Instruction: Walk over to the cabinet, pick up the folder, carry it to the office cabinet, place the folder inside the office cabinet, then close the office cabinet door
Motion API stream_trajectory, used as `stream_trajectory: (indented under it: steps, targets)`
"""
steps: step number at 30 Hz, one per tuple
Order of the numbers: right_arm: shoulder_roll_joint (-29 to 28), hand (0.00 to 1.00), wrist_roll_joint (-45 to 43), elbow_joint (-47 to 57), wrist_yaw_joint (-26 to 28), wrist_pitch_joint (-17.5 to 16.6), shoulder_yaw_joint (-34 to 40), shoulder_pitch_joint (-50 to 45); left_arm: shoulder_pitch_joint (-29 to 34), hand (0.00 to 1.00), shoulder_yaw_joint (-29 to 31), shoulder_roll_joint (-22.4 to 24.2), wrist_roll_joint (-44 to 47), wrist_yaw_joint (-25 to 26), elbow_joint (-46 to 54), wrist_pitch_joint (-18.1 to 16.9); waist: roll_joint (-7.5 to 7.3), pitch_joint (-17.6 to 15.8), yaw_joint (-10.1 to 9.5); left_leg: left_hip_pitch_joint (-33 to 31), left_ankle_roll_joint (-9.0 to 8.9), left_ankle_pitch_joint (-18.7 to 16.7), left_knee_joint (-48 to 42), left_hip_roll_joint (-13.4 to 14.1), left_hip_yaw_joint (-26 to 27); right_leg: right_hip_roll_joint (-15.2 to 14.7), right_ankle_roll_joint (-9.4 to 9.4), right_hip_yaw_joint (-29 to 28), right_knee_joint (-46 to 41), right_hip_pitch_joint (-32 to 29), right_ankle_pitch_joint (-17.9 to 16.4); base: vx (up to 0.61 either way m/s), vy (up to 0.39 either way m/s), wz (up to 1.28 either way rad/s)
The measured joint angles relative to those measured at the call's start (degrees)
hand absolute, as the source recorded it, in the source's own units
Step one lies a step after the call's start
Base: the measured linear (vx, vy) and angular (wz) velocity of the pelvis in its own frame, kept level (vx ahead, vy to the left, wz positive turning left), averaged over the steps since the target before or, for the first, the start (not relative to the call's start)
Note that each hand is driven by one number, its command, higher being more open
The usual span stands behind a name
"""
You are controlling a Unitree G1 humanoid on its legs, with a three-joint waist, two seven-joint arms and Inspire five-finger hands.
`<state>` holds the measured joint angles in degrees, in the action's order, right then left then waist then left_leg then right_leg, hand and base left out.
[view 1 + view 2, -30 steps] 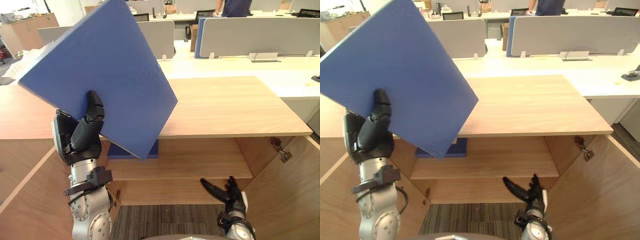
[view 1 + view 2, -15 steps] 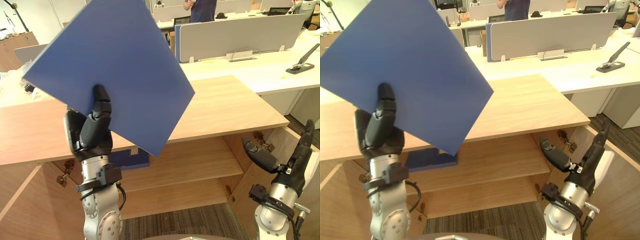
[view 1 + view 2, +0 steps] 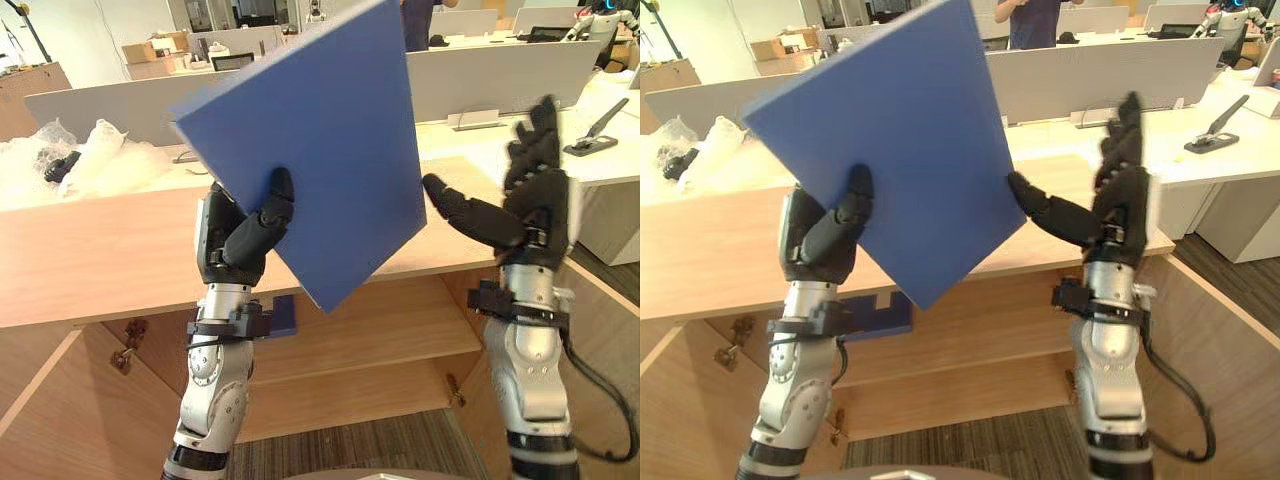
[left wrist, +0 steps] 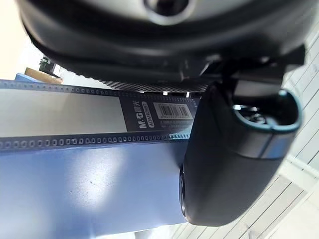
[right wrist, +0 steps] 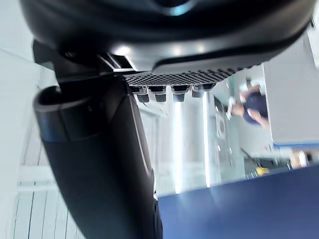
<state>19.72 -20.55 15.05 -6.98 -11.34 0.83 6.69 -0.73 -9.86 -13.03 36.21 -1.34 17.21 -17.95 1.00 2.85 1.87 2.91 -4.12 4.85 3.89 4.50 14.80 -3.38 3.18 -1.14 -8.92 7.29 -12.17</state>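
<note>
Blue flat folder (image 3: pixel 320 140) pinched in left hand (image 3: pixel 238 245); right hand (image 3: pixel 535 205) splayed beside

Smooth matt blue plastic folder (image 3: pixel 330 130), pale wood-grain cabinet (image 3: pixel 100 260), ribbed grey carpet (image 3: pixel 380 445)

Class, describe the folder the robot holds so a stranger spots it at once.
Find the long wooden cabinet. In front of it, the left hand grips a big blue folder, raised and tilted. The other blue item lies on the shelf.

silver-grey arms (image 3: pixel 215 385), dark fingers (image 3: pixel 535 140)
</note>
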Motion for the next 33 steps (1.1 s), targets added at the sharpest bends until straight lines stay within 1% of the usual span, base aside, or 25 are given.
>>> stream_trajectory:
  steps: [1,2,3,4,5,7,8,10,11,17,18,21,25,26,28,31,32,33]
  targets:
    - [4.9,1.0,-5.4,-3.3,3.0,0.2,-2.8,2.1,-0.5,0.0,-1.2,-2.2,1.9,-1.6,-0.9,0.3,-0.03,0.0,-0.04,0.0,0.15,0.1,0.2,-0.1,-0.1,0.0,0.05,0.0,0.0,0.0,0.0,-0.03,0.007,0.07]
    - [7.3,1.0,-9.3,-4.7,5.0,0.7,-4.4,3.3,-0.8,0.0,-1.7,-3.2,3.0,-2.8,-1.3,0.6,-0.06,0.0,-0.04,0.0,0.24,0.2,0.3,-0.1,-0.2,0.0,0.11,0.0,0.0,0.0,0.1,-0.03,0.001,0.06]
    - [11.5,1.0,-14.1,-6.6,7.8,1.6,-7.4,5.5,-1.1,0.0,-3.1,-4.9,4.7,-4.2,-1.8,0.9,-0.15,-0.1,-0.08,0.1,0.33,0.3,0.5,-0.1,-0.3,0.0,0.16,0.1,-0.1,-0.1,0.1,-0.02,-0.003,0.05]
    - [13.3,1.0,-15.4,-7.4,8.8,1.8,-8.4,6.3,-1.2,0.0,-3.4,-5.3,5.8,-4.5,-1.8,0.8,-0.22,-0.1,-0.11,0.1,0.36,0.3,0.6,-0.1,-0.4,0.0,0.16,0.1,-0.2,0.0,0.1,-0.03,-0.008,0.06]
    - [16.7,1.0,-19.0,-8.7,11.0,2.3,-9.9,8.0,-1.2,0.0,-3.3,-6.1,7.1,-4.8,-2.1,0.9,-0.32,-0.2,-0.12,0.2,0.41,0.3,0.7,-0.1,-0.5,0.0,0.17,0.2,-0.4,0.0,0.1,-0.03,-0.01,0.05]
    - [22.6,1.0,-24.0,-11.3,14.2,2.8,-13.3,11.9,-1.7,0.0,-4.6,-9.2,10.0,-5.6,-2.6,0.6,-0.43,-0.2,-0.15,0.4,0.5,0.4,0.9,-0.1,-0.6,0.0,0.18,0.3,-0.7,0.0,0.1,-0.04,-0.013,0.05]
    - [26.2,1.0,-27.0,-12.7,15.9,3.3,-15.6,14.2,-2.6,0.0,-5.5,-11.4,11.9,-6.4,-3.1,0.4,-0.56,-0.2,-0.24,0.5,0.51,0.4,0.9,-0.1,-0.8,0.0,0.18,0.4,-1.1,0.0,0.1,-0.04,-0.012,0.05]
    - [28.0,1.0,-28.7,-13.4,16.8,3.6,-17.3,15.6,-3.2,0.0,-6.2,-13.1,13.0,-6.6,-3.3,0.2,-0.68,-0.3,-0.26,0.7,0.51,0.4,0.9,-0.1,-0.8,0.1,0.18,0.5,-1.3,0.0,0.1,-0.04,-0.012,0.02]
    - [29.9,1.0,-30.9,-13.9,18.2,3.8,-18.9,16.6,-3.7,0.0,-7.2,-15.3,14.2,-7.0,-3.4,-0.9,-0.94,-0.3,-0.3,0.9,0.51,0.4,1.0,-0.1,-0.8,0.0,0.18,0.6,-1.5,0.2,0.1,-0.05,-0.014,0.0]
    - [30.6,1.0,-33.6,-16.4,20.5,4.0,-21.4,18.1,-4.4,0.0,-8.5,-18.4,17.5,-9.2,-4.1,-1.0,-1.61,-0.3,-0.33,1.4,0.55,0.5,1.0,-0.2,-0.4,-0.2,0.17,0.6,-1.5,0.5,0.1,-0.06,-0.008,-0.03]
    - [30.9,0.0,-33.7,-17.3,20.9,4.0,-22.4,19.1,-4.6,0.0,-9.2,-19.1,18.5,-9.2,-4.5,-1.4,-1.62,-0.3,-0.32,1.5,0.6,0.6,1.0,-0.3,-0.3,-0.3,0.17,0.6,-1.5,0.5,0.1,-0.1,-0.002,-0.05]
    - [32.7,0.0,-35.5,-18.4,22.6,4.2,-25.0,20.1,-5.0,0.0,-10.3,-19.8,21.2,-10.6,-6.1,-1.4,-1.65,-0.2,-0.36,1.4,0.71,0.8,1.0,-0.4,-0.2,-0.5,0.06,0.6,-1.3,0.5,0.2,-0.1,0.001,-0.02]
    - [35.0,0.0,-38.1,-18.8,28.3,5.4,-26.9,20.0,-5.0,0.0,-11.0,-21.9,24.3,-13.6,-7.3,-1.2,-1.65,-0.2,-0.33,0.6,1.06,1.4,1.0,-0.6,-0.2,-0.7,-0.12,0.8,-1.2,-0.3,0.3,-0.08,0.002,0.0]
    - [35.1,0.0,-38.0,-18.8,28.9,5.4,-26.9,20.0,-5.0,1.0,-11.0,-22.1,24.6,-13.9,-7.5,-1.3,-1.65,-0.2,-0.31,0.5,1.08,1.5,1.0,-0.6,-0.2,-0.7,-0.16,0.8,-1.2,-0.4,0.3,-0.07,0.006,0.0]
    - [35.0,0.0,-38.0,-18.3,30.6,5.4,-26.6,19.6,-5.0,1.0,-11.0,-22.1,25.2,-14.5,-8.2,-1.5,-1.71,-0.1,-0.3,0.5,1.2,1.7,1.0,-0.7,-0.3,-0.7,-0.21,0.9,-1.2,-0.3,0.4,-0.08,0.007,0.02]
    - [34.4,0.0,-36.7,-15.8,30.7,5.3,-23.1,16.9,-4.8,1.0,-11.0,-22.6,25.2,-17.0,-8.6,-1.6,-1.86,0.0,-0.42,0.2,1.2,1.9,1.1,-0.8,-0.5,-0.8,-0.22,1.1,-1.2,-0.4,0.4,-0.06,0.006,0.05]
    - [32.6,0.0,-33.0,-13.0,30.4,5.3,-18.7,14.3,-3.7,1.0,-11.0,-22.4,25.3,-18.9,-8.6,-1.6,-1.9,0.0,-0.44,0.2,1.23,2.0,1.1,-0.8,-0.6,-0.9,-0.22,1.2,-1.2,-0.4,0.4,-0.05,0.008,0.03]
    - [31.7,0.0,-31.2,-11.9,30.1,5.2,-17.1,13.6,-3.3,1.0,-11.0,-22.2,25.4,-19.7,-8.6,-1.6,-1.91,0.0,-0.43,0.1,1.24,2.0,1.1,-0.8,-0.6,-0.9,-0.22,1.2,-1.1,-0.5,0.4,-0.06,0.01,0.01]
